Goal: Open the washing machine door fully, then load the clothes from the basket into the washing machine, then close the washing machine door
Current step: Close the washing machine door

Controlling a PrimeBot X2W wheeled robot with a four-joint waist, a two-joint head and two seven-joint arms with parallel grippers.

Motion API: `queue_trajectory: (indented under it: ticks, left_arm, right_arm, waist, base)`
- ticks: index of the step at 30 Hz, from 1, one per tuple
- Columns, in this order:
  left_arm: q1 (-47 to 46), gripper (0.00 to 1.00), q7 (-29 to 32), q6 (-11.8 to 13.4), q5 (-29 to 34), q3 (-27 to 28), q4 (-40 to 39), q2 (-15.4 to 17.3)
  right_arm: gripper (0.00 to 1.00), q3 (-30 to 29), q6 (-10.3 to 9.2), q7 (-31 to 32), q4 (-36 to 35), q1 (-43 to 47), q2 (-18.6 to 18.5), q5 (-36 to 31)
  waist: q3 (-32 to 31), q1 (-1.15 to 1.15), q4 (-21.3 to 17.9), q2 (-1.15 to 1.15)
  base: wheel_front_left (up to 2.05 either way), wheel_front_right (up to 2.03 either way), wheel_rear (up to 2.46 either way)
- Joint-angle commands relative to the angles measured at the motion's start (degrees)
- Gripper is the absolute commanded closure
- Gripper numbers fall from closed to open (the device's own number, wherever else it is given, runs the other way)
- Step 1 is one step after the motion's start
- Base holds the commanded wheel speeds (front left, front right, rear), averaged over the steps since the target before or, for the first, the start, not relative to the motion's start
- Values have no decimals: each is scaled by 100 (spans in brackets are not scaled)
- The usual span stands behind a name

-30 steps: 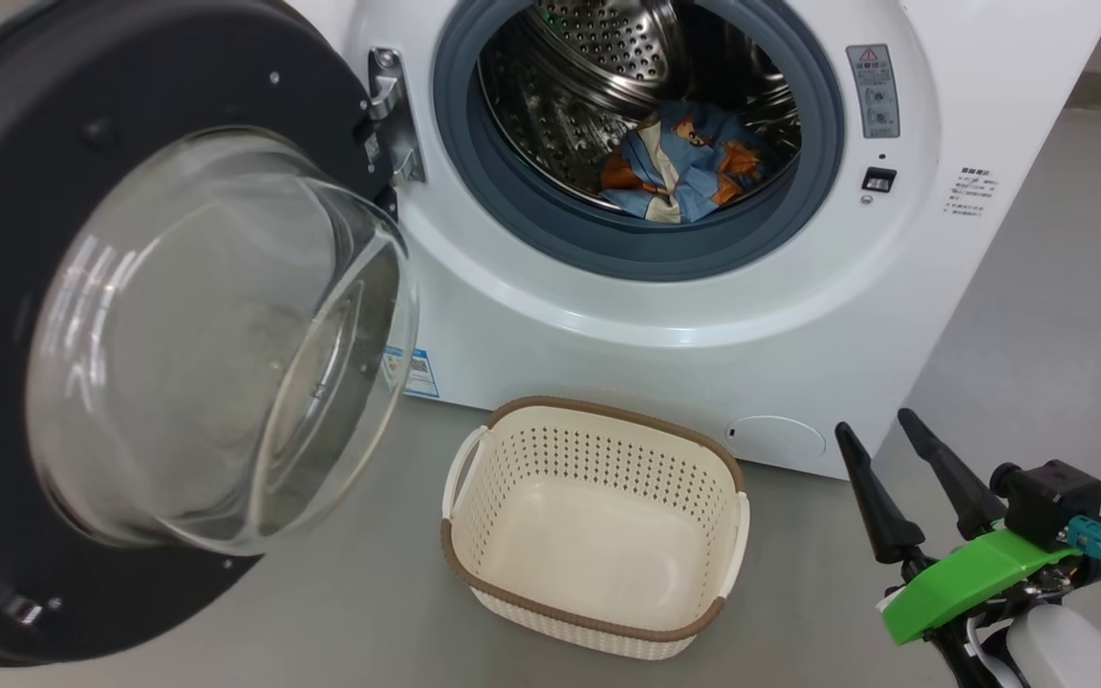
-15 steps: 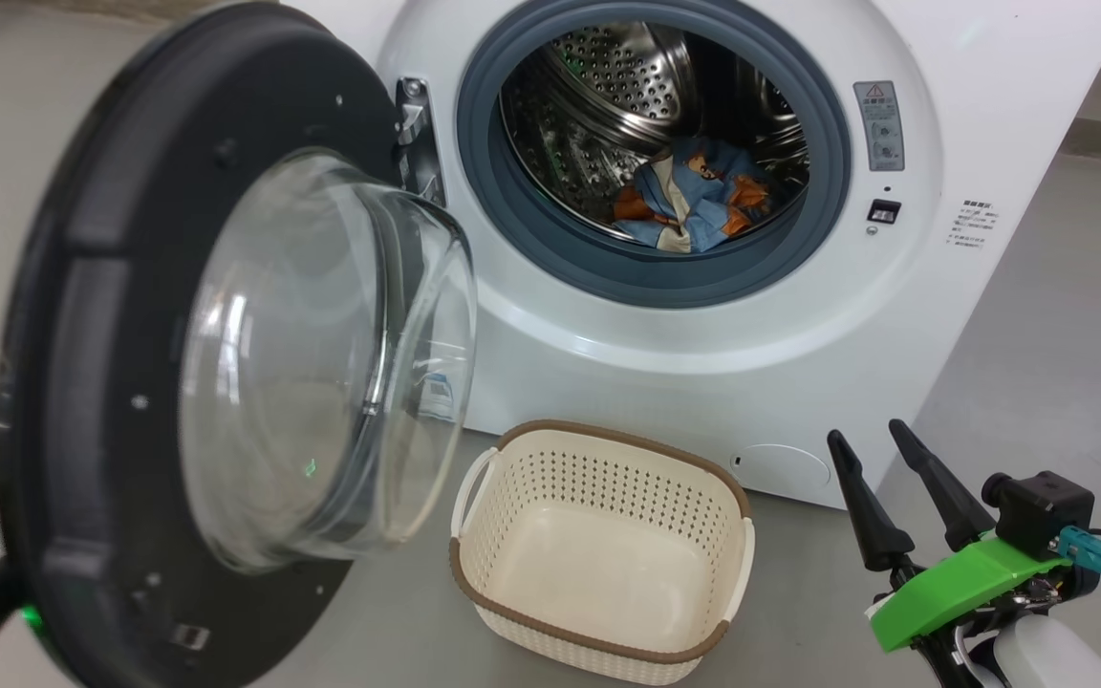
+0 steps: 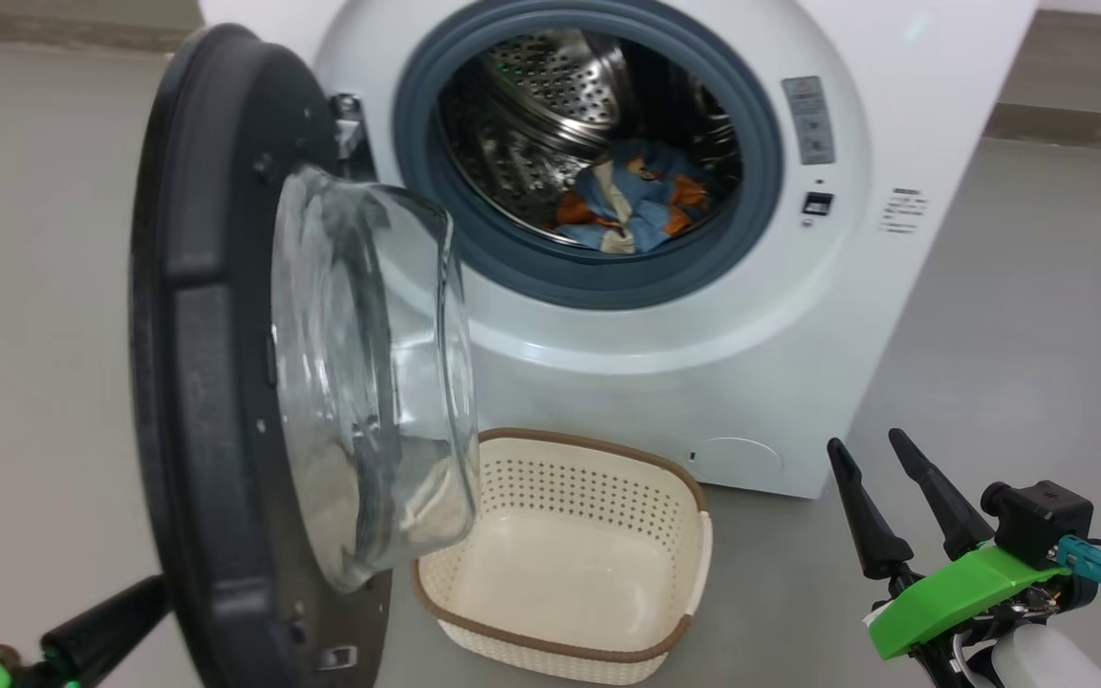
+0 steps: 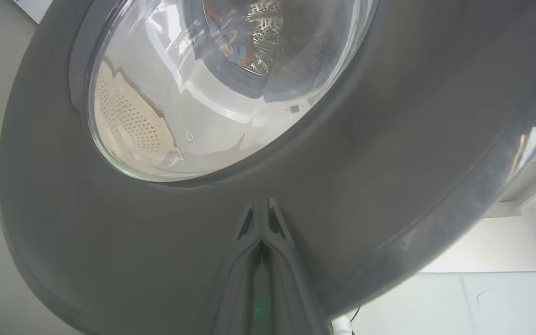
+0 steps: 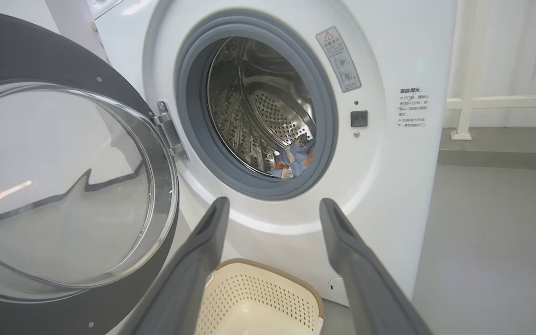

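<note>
The washing machine stands with its drum exposed, and the clothes lie inside, blue with orange and cream patches. The washing machine door hangs half swung, nearly edge-on, its glass bowl bulging over the basket, which is empty. My left gripper is shut, its tips pressed against the door's outer face; its dark fingers poke out behind the door's lower edge. My right gripper stays open and empty, right of the basket. In the right wrist view it points at the washer's front, with the clothes in the drum.
Grey floor stretches right of the washer. A white railing stands behind it at the right. A round service flap sits low on the washer's front. The door's bowl overhangs the basket's left side.
The door has swung from wide open towards the washer, now nearly edge-on. My left gripper's fingers have come into the head view behind it. The head camera has shifted; the right gripper has moved slightly too.
</note>
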Motion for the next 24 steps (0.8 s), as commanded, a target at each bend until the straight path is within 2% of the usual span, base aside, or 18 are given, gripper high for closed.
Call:
queue_trajectory:
  ticks: [1,12,24]
  left_arm:
    - [-104,100,99,13,-93,98,-347,20]
    - [-10,100,-187,-199,64,-297,-783,-558]
    - [-346,100,-549,-333,202,-350,-454,-744]
  right_arm:
    - [0,36,43,-47,-131,-88,-72,-45]
    - [0,10,43,-47,-161,-157,-136,-60]
    - [0,-23,43,-47,-185,-234,-120,-58]
  waist:
    - [24,0,-225,0]
    - [122,0,-1132,0]
    - [239,0,-2016,0]
  base:
    - [0,0,0]
    - [0,0,0]
    - [0,0,0]
